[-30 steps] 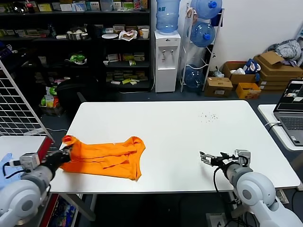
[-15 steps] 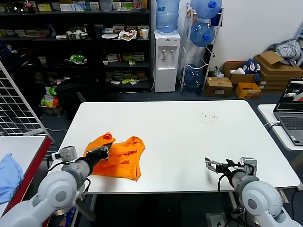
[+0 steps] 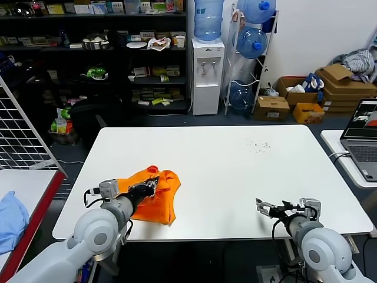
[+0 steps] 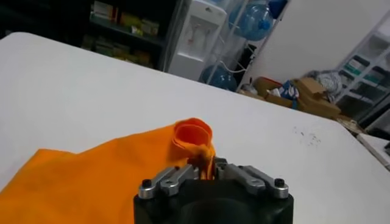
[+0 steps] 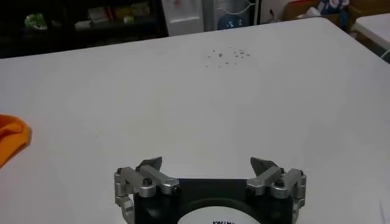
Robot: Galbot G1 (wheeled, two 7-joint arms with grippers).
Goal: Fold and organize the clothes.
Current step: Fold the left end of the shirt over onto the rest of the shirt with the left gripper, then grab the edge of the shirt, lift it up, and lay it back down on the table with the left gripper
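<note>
The orange T-shirt lies bunched near the front left of the white table, one rolled edge pinched in the left gripper. To fold well, I'd carry that edge flat across before letting go. The right gripper waits spread open over bare tabletop near the front right.

My left gripper has its fingertips around a fold of the bright orange soft-fabric T-shirt. Shirt's lettering isn't visible. Light blue cloth, far left, is cut off by the frame edge.
</note>
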